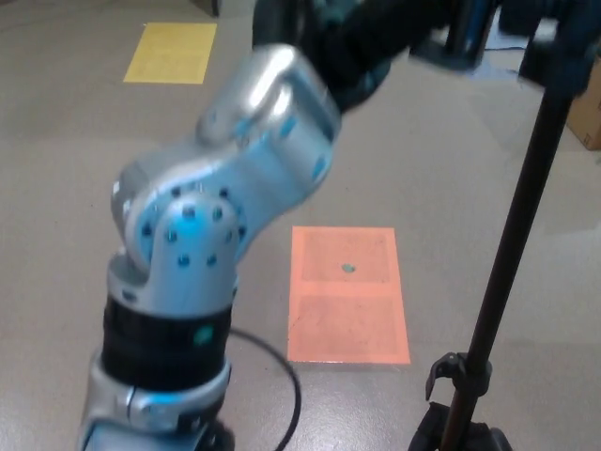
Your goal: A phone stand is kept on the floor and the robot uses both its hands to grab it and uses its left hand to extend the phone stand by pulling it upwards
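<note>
While the left arm (202, 244) rose steeply through the middle of the head view, its black left hand (376, 33) sat at the top edge, mostly cut off and blurred; it seemed to reach toward the head of the phone stand (512, 254), but whether its fingers gripped could not be told. That stand's black pole stood upright on the floor at right, beside 1 orange floor mark (347, 293).
</note>
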